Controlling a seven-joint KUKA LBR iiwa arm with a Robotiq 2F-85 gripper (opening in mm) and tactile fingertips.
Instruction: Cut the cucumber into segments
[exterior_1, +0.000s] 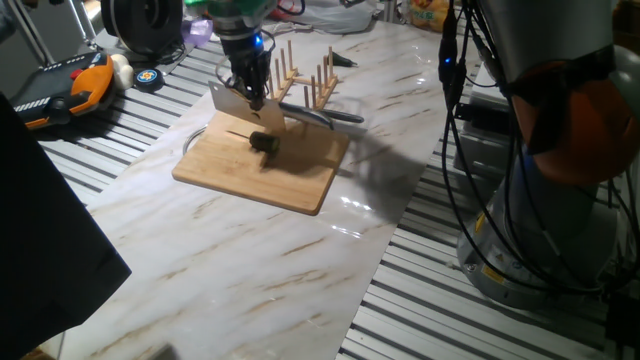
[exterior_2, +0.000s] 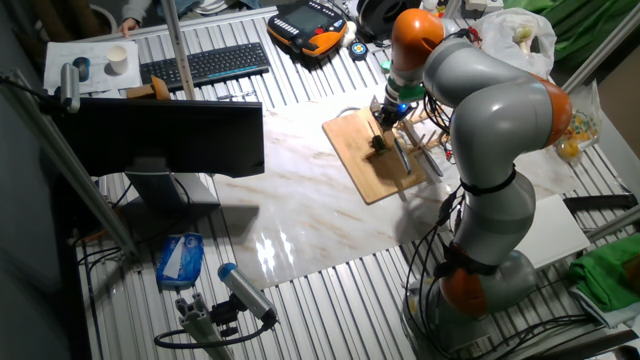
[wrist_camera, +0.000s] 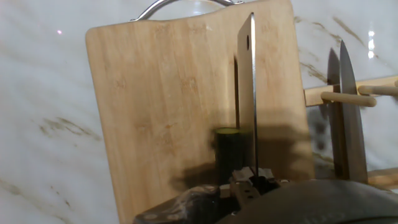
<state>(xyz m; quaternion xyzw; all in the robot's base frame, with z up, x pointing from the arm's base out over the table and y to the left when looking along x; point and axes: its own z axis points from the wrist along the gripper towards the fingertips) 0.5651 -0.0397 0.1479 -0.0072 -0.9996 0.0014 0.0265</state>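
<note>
One gripper (exterior_1: 250, 92) is all we have, pointing straight down over the wooden board (exterior_1: 240, 165) and clamped on a cleaver (wrist_camera: 247, 93) held edge-down. Just under our fingers and left of the blade, the cucumber (wrist_camera: 228, 152) lies on the board. Farther out, beyond the board's edge, a second knife (wrist_camera: 350, 118) rests by the wooden rack (exterior_1: 305, 88).
</note>
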